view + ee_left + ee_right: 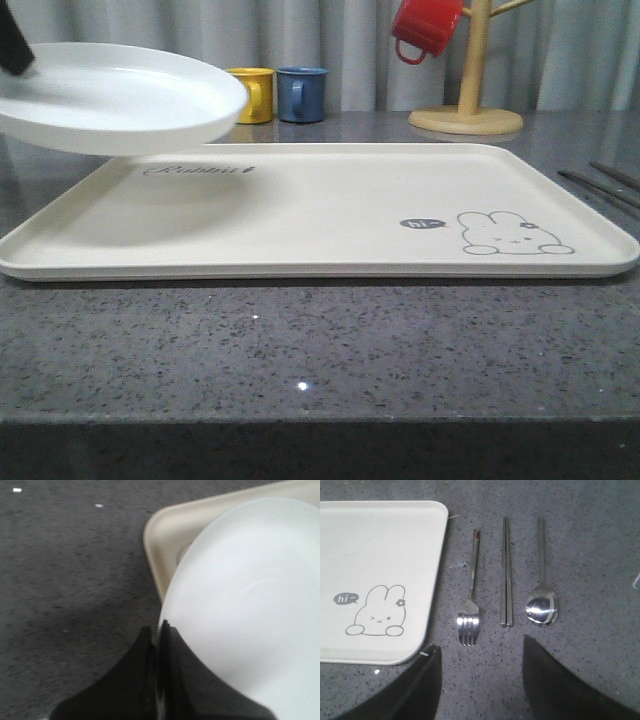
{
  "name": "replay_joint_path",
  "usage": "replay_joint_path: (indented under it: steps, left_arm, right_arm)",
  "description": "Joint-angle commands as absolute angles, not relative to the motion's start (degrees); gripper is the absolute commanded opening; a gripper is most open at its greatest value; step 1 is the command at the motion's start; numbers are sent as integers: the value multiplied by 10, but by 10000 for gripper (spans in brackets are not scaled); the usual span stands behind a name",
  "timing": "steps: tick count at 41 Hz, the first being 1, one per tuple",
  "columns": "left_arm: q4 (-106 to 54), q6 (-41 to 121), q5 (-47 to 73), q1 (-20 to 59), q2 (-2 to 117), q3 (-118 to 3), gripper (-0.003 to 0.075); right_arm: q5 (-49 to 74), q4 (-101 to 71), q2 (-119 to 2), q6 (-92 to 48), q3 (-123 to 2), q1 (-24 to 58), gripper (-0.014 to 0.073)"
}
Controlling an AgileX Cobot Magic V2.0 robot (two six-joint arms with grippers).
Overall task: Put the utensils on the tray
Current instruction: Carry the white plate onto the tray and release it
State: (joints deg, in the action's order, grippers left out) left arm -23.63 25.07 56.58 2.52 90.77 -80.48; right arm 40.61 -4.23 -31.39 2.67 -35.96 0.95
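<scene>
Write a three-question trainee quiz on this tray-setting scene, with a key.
1. True or false: the white plate is lying flat on the tray.
2. The three pieces beside the tray on the countertop are the fork, the chopsticks and the spoon. Which lies in the middle?
A) fork B) chopsticks C) spoon
3. Fill in: the left gripper grips the plate by its ____, while the right gripper hangs open above the fork.

Key
1. False; the plate is held up above the tray's left end.
2. B
3. rim
</scene>
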Motion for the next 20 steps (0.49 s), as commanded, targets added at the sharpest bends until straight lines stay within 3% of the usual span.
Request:
replay_joint_path:
  steps: [1, 20]
  left_arm:
    - [-255, 252, 551, 63, 906, -824, -18]
    - [-270, 246, 554, 115, 984, -824, -16]
  right_arm:
    - [366, -38, -319, 21, -379, 11, 402]
    - [366, -38, -319, 21, -379, 11, 402]
